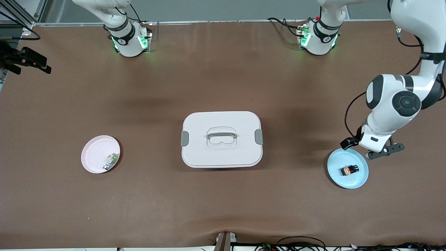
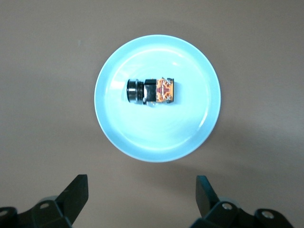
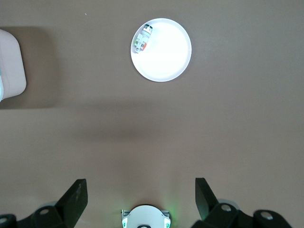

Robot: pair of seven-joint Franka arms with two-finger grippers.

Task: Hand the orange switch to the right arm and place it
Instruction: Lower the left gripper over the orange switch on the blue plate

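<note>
Brown and smooth, the big table top (image 1: 223,87) fills the front view. We see a white plastic box with a lid, a handle and two grey clips (image 1: 221,139) in the middle. Toward the left arm's end lies a round light blue plate (image 1: 334,176). On it rests the orange switch (image 1: 349,170), a tiny black blocky part with an orange face. The left gripper (image 1: 379,151) hangs over the plate's edge that lies farther from the front camera. Toward the right arm's end lies a round pale pink plate (image 1: 94,153) with a small greenish-white part (image 1: 110,161) on it. We see the right gripper at the upper left edge of this view.

From the left wrist view, we look straight down. The switch (image 2: 151,90) lies on its side near the middle of the blue plate (image 2: 118,128). One end is a round black cap and the other is the orange face. The left gripper (image 2: 142,197) has its two black fingers spread wide apart and holds nothing.

We think the switch is light, hard and stiff. The glossy plate looks slippery, so it may slide if pushed. Pinching the flat sides of its black body seems best.

From the right wrist view, the right gripper (image 3: 141,197) waits high over the bare table near its own base. Its fingers are spread wide too, and hold nothing. The pink plate (image 3: 166,52) shows farther off, with the little part (image 3: 142,39) near its rim.
</note>
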